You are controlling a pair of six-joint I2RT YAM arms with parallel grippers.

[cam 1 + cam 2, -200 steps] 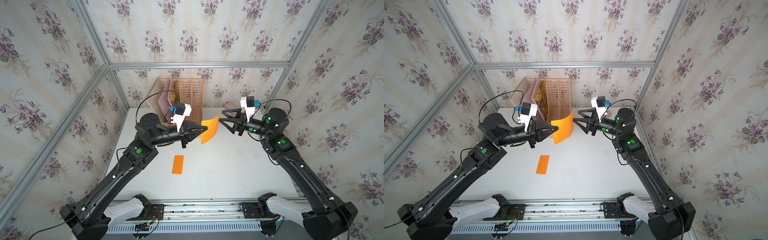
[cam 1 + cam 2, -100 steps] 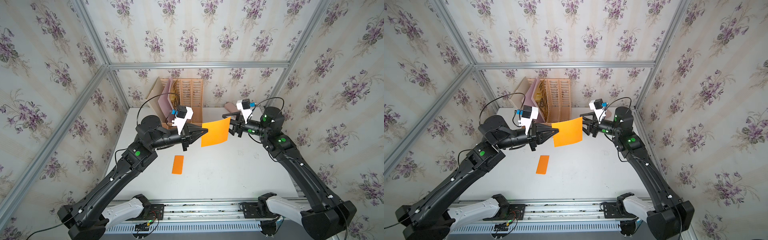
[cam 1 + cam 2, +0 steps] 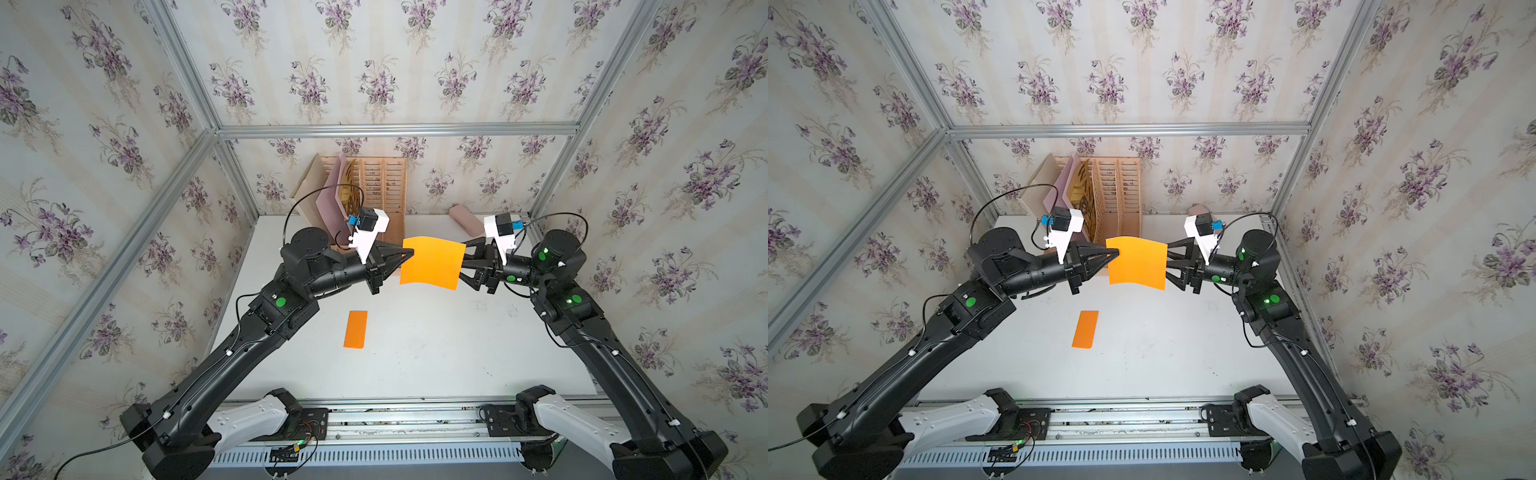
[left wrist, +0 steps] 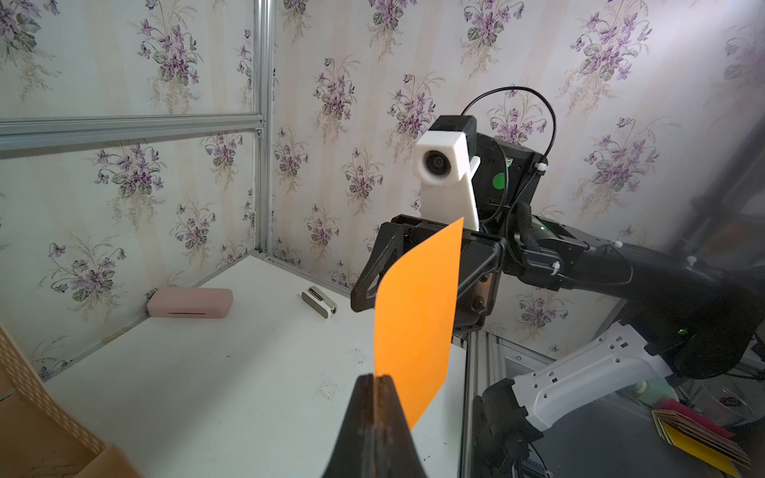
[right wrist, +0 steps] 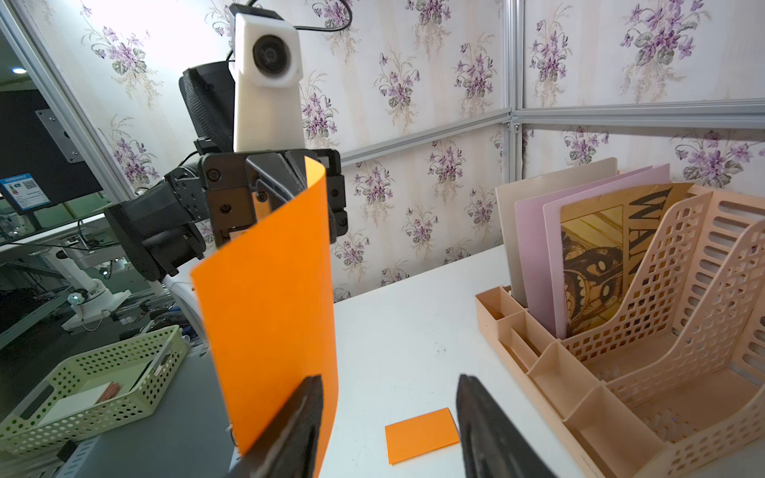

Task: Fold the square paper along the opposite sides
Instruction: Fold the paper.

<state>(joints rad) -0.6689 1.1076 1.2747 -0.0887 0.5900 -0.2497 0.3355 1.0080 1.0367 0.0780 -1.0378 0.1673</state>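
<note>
The orange square paper (image 3: 432,262) (image 3: 1137,262) hangs in the air over the back of the white table (image 3: 415,365). My left gripper (image 3: 409,252) (image 3: 1115,252) (image 4: 376,378) is shut on the paper's left edge. In the left wrist view the paper (image 4: 414,314) curves away from the pinched edge. My right gripper (image 3: 462,262) (image 3: 1168,262) (image 5: 389,378) is open at the opposite edge. In the right wrist view that edge of the paper (image 5: 269,289) lies outside the gap, past the left finger (image 5: 298,422); I cannot tell whether they touch.
A small folded orange piece (image 3: 355,329) (image 3: 1085,329) (image 5: 421,434) lies flat on the table below the arms. A beige file rack (image 3: 384,187) (image 5: 662,331) holding folders stands at the back. Near the back right corner lie a pink case (image 3: 465,218) (image 4: 189,303) and a small silver object (image 4: 318,302).
The paper has swung from a curled, edge-on pose to facing the front. My right gripper has moved in to the paper's free edge and its jaws have narrowed a little. The left grip is unchanged.
</note>
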